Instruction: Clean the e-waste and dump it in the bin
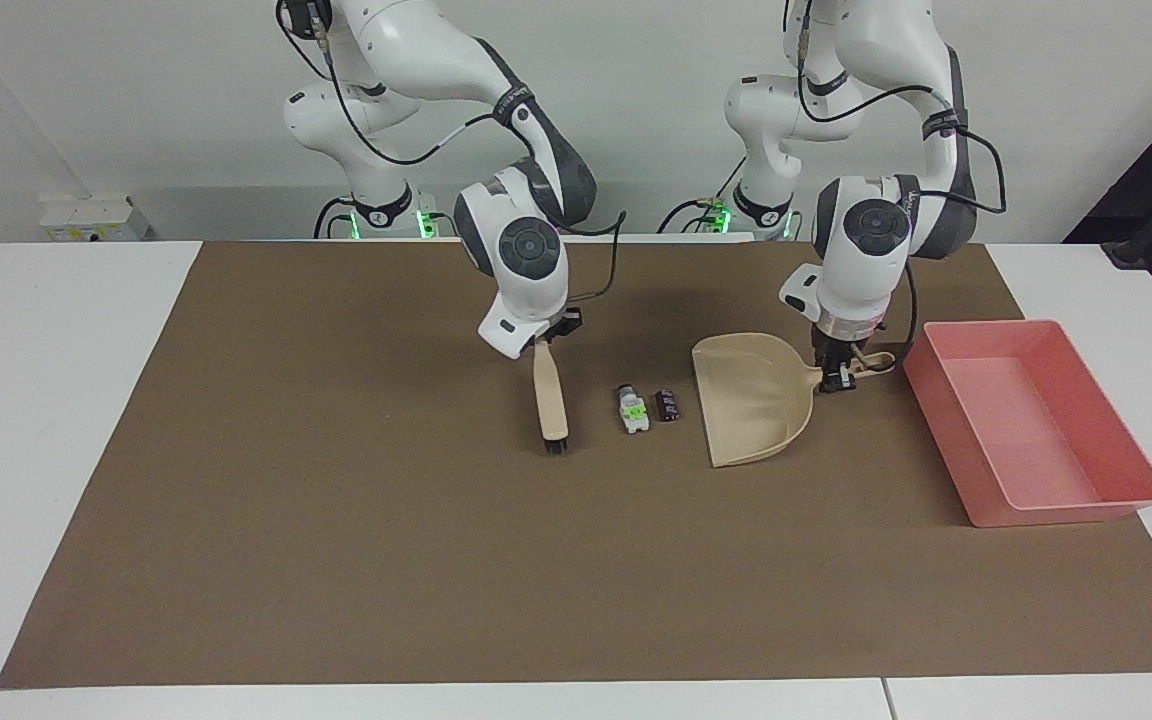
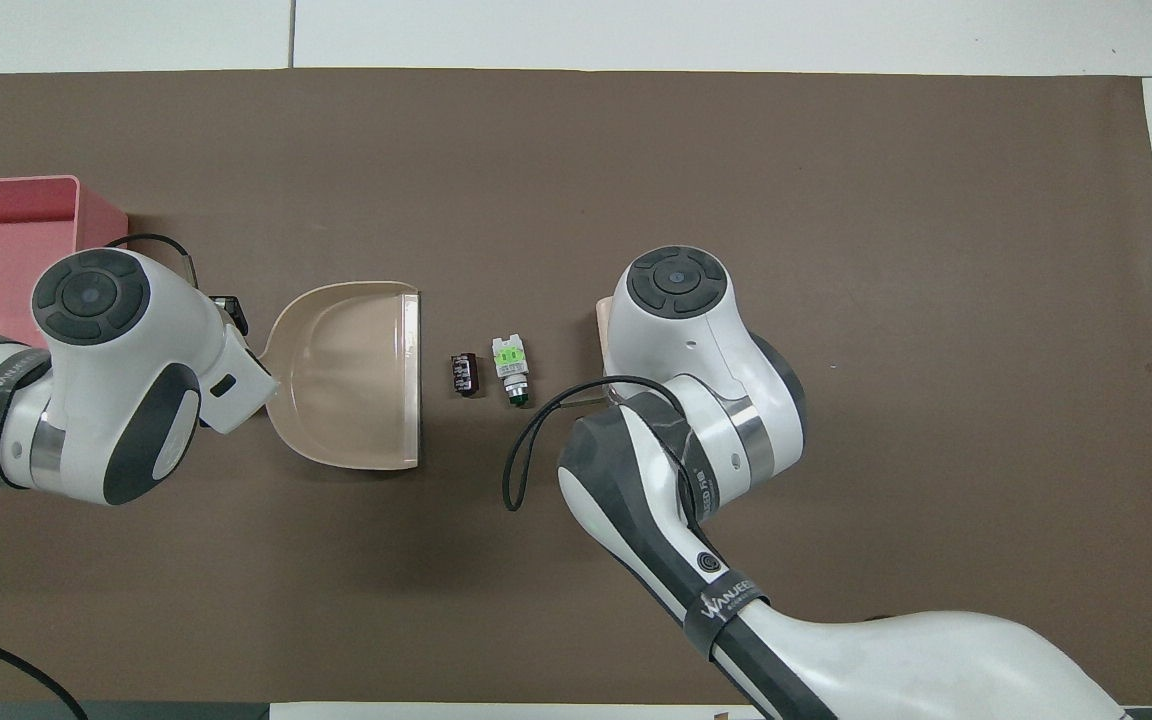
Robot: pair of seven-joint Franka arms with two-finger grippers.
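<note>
Brown mat (image 1: 336,560) on white table (image 1: 46,420), grey wall. We saw the e-waste (image 1: 633,409) with long axes running toward/away from the robots. Right gripper (image 1: 548,338) was clamped on the brush (image 1: 549,400), left gripper (image 1: 842,374) on the dustpan (image 1: 751,410) handle.

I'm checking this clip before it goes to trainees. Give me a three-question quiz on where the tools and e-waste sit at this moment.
1. True or false: the two e-waste bits already lie inside the dustpan.
2. Which gripper holds the brush? A) left gripper B) right gripper C) neither
3. Fill in: the bin stands toward the ____ arm's end of the table.

Key:
1. False. Both bits lie on the mat between the brush and the dustpan's open edge.
2. B. The right gripper holds the brush; the left gripper holds the dustpan's handle.
3. left
</note>
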